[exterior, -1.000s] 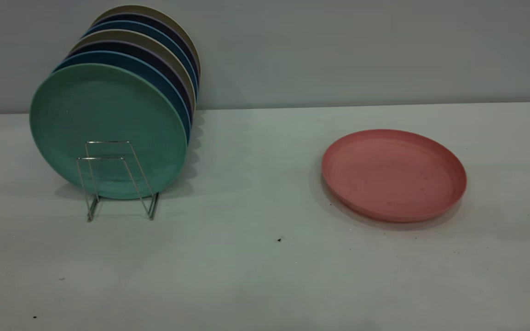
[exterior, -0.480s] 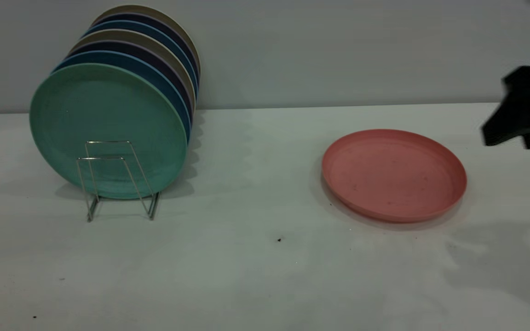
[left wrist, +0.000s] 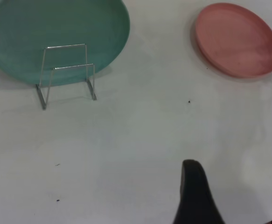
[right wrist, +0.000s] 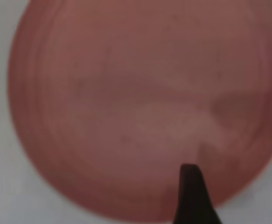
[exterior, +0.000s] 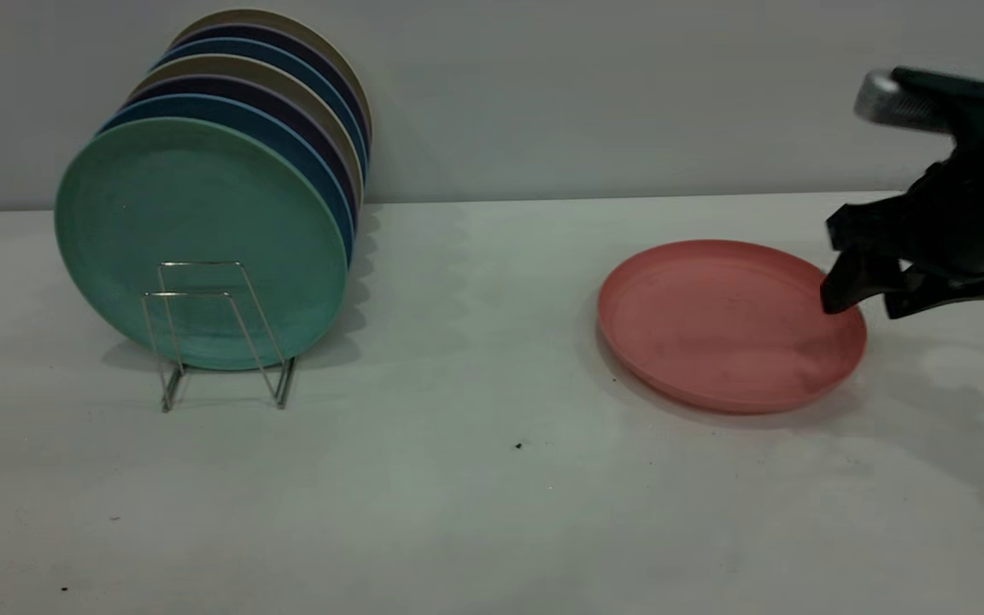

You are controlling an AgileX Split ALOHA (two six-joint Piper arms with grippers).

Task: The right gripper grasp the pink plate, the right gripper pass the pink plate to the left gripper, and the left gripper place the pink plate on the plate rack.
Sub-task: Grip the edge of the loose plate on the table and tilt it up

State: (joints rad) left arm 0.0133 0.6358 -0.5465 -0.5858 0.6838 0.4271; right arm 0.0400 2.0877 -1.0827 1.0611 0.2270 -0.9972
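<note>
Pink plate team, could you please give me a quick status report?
Right gripper open at pink plate's right rim, no grasp yet. Left gripper away, idle. Plate flat on table. Plate rack's front slot free.

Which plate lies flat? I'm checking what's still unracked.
The pink plate, flat on the table by the right gripper; the others stand upright in the plate rack.

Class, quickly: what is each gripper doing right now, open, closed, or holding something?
Right gripper: open, empty, at the pink plate's right rim.
Left gripper: open; holds nothing visible.

Salmon-pink plate (exterior: pixel 714 329), perhaps faintly speckled; green plate (exterior: pixel 193 231); black gripper (exterior: pixel 872 295).
</note>
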